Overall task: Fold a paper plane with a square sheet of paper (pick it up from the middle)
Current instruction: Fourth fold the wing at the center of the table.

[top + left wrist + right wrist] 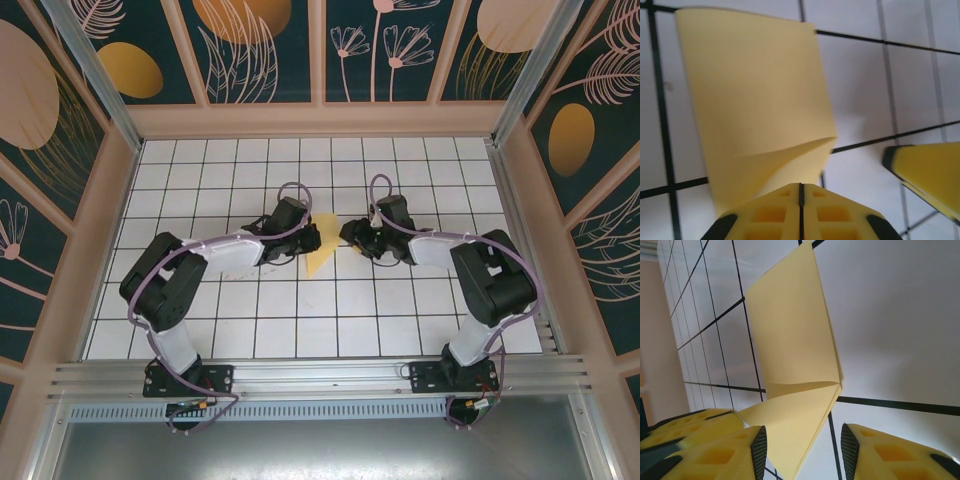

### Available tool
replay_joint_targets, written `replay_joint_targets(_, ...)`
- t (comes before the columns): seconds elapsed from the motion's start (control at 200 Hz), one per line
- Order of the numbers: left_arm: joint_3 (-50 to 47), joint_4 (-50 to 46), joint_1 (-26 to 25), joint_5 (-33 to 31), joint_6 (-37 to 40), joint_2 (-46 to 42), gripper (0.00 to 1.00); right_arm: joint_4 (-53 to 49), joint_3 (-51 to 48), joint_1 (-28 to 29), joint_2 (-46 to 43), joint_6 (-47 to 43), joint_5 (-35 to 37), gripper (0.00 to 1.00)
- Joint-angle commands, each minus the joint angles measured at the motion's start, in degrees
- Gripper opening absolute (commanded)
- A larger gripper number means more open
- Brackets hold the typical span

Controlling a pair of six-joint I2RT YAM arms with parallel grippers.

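The square sheet of paper (322, 252) is pale yellow and lies folded on the white tiled table between the two arms. In the left wrist view the sheet (755, 100) shows a fold line, and its near flap rises to my left gripper (801, 189), whose jaws are shut on that flap's edge. In the right wrist view the sheet (795, 340) narrows to a pointed layered corner that reaches between the fingers of my open right gripper (805, 450). The left gripper's fingers (685, 430) meet the flap's corner at the left. From above, the left gripper (306, 240) and right gripper (351, 236) flank the paper.
The table (300, 310) is a white tiled floor with dark grid lines, boxed in by wooden-framed patterned walls (320, 60). A right-gripper finger (925, 172) stands close to the paper's right side. Open tiles lie in front of and behind the grippers.
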Motion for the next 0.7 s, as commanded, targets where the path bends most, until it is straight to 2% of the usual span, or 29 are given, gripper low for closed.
replay_joint_targets(0.0,1.04,-3.53,-0.21,-4.22,-0.03,2.36,0.06,2.16,1.44,0.94,2.55,1.19,-1.96,0.45)
replay_joint_targets(0.36,0.02,-4.99,-0.17,-6.96,-0.6,4.8,0.0,-0.18,5.65,2.22,7.13,1.07,-1.7,0.41)
replay_joint_targets(0.696,-0.37,-4.81,-0.17,-6.89,-0.88,5.08,0.01,-2.44,6.97,2.28,8.85,2.11,0.43,0.38)
